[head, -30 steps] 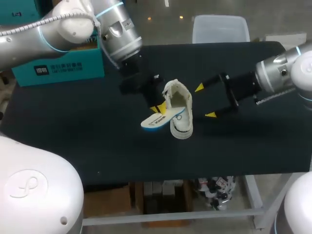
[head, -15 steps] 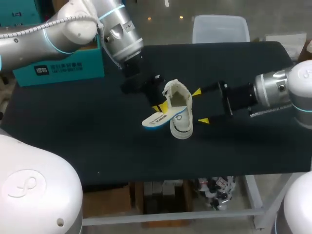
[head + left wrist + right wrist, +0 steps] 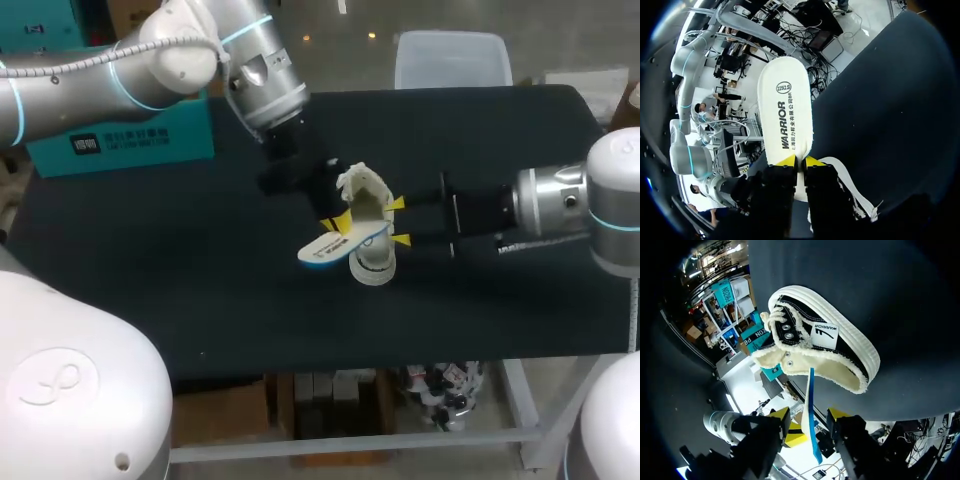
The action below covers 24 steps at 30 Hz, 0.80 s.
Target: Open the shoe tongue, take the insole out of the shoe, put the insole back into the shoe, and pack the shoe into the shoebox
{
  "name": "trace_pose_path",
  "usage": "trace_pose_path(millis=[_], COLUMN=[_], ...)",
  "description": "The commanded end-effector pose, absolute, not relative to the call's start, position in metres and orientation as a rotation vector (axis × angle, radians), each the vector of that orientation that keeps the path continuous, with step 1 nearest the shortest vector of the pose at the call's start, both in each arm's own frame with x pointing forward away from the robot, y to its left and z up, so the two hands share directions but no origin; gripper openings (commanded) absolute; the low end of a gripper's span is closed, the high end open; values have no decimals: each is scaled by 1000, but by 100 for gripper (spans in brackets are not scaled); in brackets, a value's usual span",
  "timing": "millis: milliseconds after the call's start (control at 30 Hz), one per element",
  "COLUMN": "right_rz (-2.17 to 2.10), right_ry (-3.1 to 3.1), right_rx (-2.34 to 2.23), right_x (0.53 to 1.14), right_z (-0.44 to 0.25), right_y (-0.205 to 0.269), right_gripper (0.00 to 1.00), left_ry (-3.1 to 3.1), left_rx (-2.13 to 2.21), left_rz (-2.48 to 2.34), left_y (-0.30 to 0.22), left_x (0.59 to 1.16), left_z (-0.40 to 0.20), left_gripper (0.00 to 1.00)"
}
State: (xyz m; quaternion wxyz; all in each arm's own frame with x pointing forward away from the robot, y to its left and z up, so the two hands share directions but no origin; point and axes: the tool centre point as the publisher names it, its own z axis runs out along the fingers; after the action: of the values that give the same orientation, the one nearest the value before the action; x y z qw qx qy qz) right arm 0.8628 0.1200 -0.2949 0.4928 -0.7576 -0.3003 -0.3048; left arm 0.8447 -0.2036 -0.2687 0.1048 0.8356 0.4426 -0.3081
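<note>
Insole [image 3: 786, 115] pinched near its middle between the left gripper's [image 3: 799, 161] closed fingers, held just beside the canvas shoe [image 3: 370, 225] mid-table. Right gripper [image 3: 400, 222] open, its fingers spread close against the shoe's opposite side. Bare dark table [image 3: 200, 280] surrounds the shoe on every side. Teal shoebox [image 3: 120, 140] sits well apart at the far left edge.
</note>
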Motion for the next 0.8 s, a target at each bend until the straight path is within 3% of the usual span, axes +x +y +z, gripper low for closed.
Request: trace_pose_path(millis=[33, 233, 433, 667, 700, 767, 800], right_rz=[-742, -735, -740, -741, -742, -746, -749], right_ry=[-725, -714, -695, -690, -691, -691, -691], right_rx=[-1823, -1819, -1812, -1804, -1802, -1796, -1794], right_x=[860, 857, 858, 862, 862, 863, 863], right_z=[-297, -301, -305, -308, -308, -308, -308], right_y=[125, 129, 129, 130, 130, 130, 130], right_gripper=[47, 39, 0, 0, 0, 0, 0], left_ry=[1298, 1294, 1291, 1295, 1303, 1317, 1327], left_rx=[2470, 2468, 2467, 2462, 2458, 2444, 2431], left_rz=[-914, -904, -898, -895, -892, -894, -893], left_y=[-210, -215, -215, -213, -213, -211, -209], left_x=[849, 852, 852, 853, 853, 854, 854], left_z=[-273, -275, -276, -276, -276, -277, -276], left_gripper=[0, 0, 0, 0, 18, 82, 100])
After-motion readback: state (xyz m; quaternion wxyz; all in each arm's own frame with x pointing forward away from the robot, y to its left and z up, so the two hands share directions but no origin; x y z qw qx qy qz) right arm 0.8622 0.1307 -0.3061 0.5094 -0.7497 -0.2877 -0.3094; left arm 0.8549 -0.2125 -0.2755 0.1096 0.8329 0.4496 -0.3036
